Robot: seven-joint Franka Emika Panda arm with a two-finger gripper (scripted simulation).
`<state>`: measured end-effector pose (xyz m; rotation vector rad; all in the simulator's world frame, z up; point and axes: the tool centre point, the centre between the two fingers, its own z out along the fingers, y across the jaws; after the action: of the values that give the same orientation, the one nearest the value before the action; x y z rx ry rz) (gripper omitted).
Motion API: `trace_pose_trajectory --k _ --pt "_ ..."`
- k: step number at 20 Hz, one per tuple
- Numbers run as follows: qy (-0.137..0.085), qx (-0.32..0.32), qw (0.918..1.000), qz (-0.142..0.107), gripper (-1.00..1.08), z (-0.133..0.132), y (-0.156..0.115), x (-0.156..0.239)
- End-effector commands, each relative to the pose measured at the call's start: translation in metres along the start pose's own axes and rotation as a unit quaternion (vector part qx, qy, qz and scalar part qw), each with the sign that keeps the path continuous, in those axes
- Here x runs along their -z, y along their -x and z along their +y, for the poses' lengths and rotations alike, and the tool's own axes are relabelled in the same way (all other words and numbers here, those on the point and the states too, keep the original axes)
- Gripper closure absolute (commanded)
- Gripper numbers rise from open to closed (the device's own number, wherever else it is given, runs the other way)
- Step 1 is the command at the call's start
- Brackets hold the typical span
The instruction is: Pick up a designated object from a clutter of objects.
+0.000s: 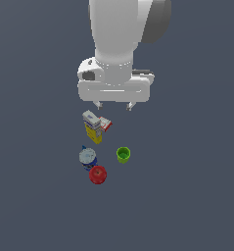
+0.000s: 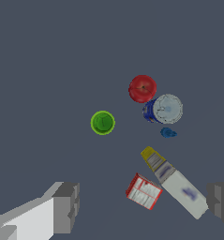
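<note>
Overhead, gripper [image 1: 114,106]: hangs above the clutter, fingers spread wide, nothing between them.
Fingertips [image 2: 66,206]: both show at the wrist view's edge, well apart.
Yellow-and-white box [image 1: 92,126]: nearest below the gripper, upright.
Red-and-white packet [image 1: 105,124]: just beside the box, on the exterior view's right.
Small blue thing [image 2: 168,133]: the designated object, on the floor between the box's yellow end and the blue can [image 1: 87,158], close to the can.
Red apple [image 1: 98,174]: touching or nearly touching the can.
Green cup [image 1: 123,155]: apart, standing open-side up.
</note>
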<state>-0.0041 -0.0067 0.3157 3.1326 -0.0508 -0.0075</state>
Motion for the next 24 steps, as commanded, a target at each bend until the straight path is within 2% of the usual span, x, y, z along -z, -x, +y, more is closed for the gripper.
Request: trace_pose_trajectory --k 1,10,24 --pt "0.000 0.000 1.0000 0.000 -0.92 0.000 0.000 0.000" --pt "-0.003 -0.021 0.9997 -0.010 -0.92 0.029 0.005 -0.001" --pt "-0.005 0.010 0.9999 -0.009 -0.92 0.038 -0.001 -0.018"
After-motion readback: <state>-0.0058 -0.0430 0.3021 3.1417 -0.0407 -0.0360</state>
